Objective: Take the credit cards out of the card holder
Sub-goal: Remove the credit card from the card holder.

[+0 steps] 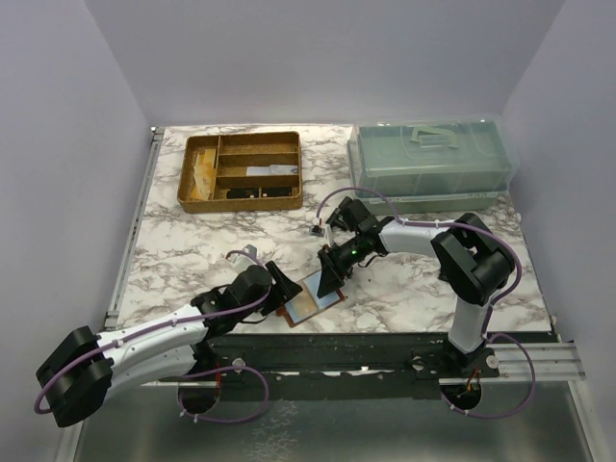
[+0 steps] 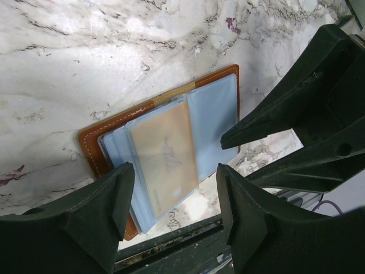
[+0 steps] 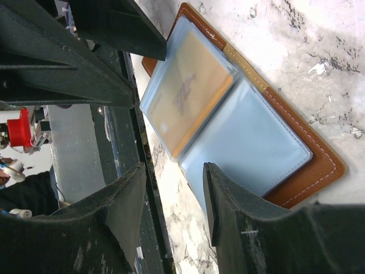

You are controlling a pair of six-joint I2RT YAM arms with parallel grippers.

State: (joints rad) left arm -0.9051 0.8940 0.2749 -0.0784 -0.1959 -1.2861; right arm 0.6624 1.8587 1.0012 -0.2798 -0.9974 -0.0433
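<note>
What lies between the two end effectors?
The open card holder, a tan credit card in its clear sleeve; the top external view shows it.

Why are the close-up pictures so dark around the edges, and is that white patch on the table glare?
Left wrist view: the left claw sits close to the lens, so it shows dark and soft-edged; the white patch on the marble table looks like glare. Right wrist view: the card holder is sharp, the background at left blurred. Top view: evenly lit.
</note>
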